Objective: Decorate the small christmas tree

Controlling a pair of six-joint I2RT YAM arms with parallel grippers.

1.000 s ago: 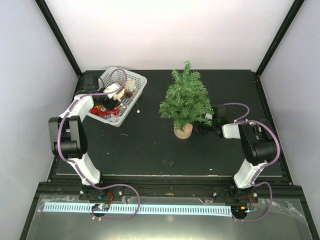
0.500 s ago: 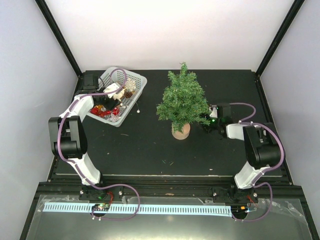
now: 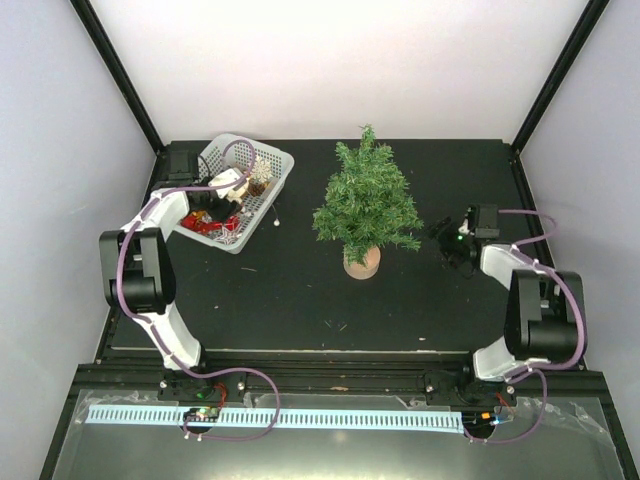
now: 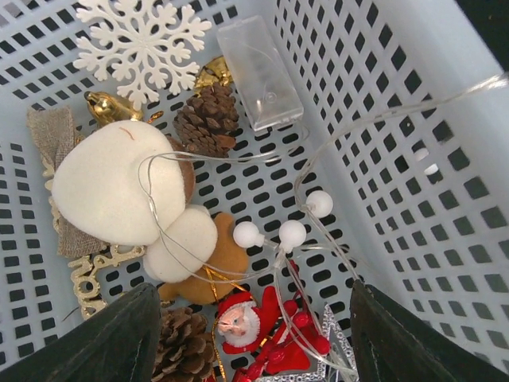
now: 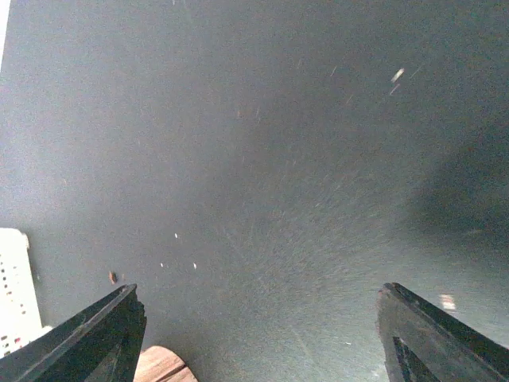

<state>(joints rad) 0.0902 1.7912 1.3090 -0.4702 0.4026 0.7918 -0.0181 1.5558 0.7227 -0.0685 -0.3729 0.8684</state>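
starting stage only: small christmas tree [image 3: 366, 205] bare, upright mid table. your left gripper [image 4: 250, 342] over santa [image 4: 237, 322] in white basket [image 4: 413, 95], jaws spread, holding nothing. your right gripper [image 3: 446, 240] near tree, jaws spread, empty. all ornaments left to hang.

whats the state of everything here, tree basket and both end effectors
christmas tree: upright, undecorated
basket: upright, holding ornaments and a light string
left end effector: open, empty, above the basket's contents
right end effector: open, empty, apart from the tree
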